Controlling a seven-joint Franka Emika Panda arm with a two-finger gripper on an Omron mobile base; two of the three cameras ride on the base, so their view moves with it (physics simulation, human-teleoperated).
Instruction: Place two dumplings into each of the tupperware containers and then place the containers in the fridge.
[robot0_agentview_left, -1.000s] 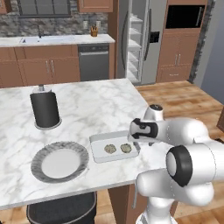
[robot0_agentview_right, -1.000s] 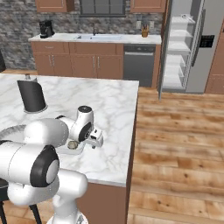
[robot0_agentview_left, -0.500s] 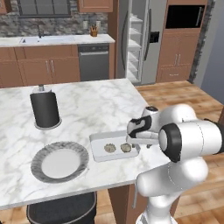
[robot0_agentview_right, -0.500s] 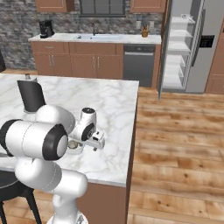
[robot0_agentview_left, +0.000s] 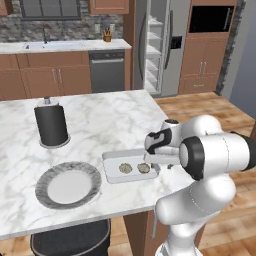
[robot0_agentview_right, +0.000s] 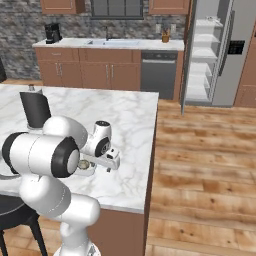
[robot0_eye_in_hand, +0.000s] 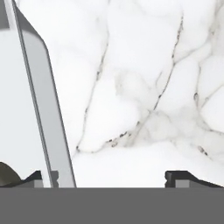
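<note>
A tupperware container (robot0_agentview_left: 112, 162) lies near the island's front right edge, with two dumplings (robot0_agentview_left: 125, 168) (robot0_agentview_left: 143, 168) side by side in it. My gripper (robot0_agentview_left: 161, 161) points down at the container's right end and is open. In the hand view the container's rim (robot0_eye_in_hand: 46, 109) runs between the jaws: the left fingertip (robot0_eye_in_hand: 38, 177) is inside the container beside a dumpling (robot0_eye_in_hand: 6, 174), the right fingertip (robot0_eye_in_hand: 183, 176) over bare marble. In the right base view the gripper (robot0_agentview_right: 106, 167) sits just right of the container (robot0_agentview_right: 88, 172). The fridge (robot0_agentview_left: 157, 47) stands open at the back.
A round grey plate (robot0_agentview_left: 68, 184) lies left of the container. A black cylinder (robot0_agentview_left: 51, 125) stands further back on the marble island (robot0_agentview_left: 105, 120). The island's right edge (robot0_agentview_right: 150, 150) is close to the gripper, with wooden floor beyond. A dishwasher (robot0_agentview_left: 106, 70) sits left of the fridge.
The arm has swung its elbow over and the hand has settled lower at the container's right end. The container and dumplings have stayed in place. The jaws stay wide.
</note>
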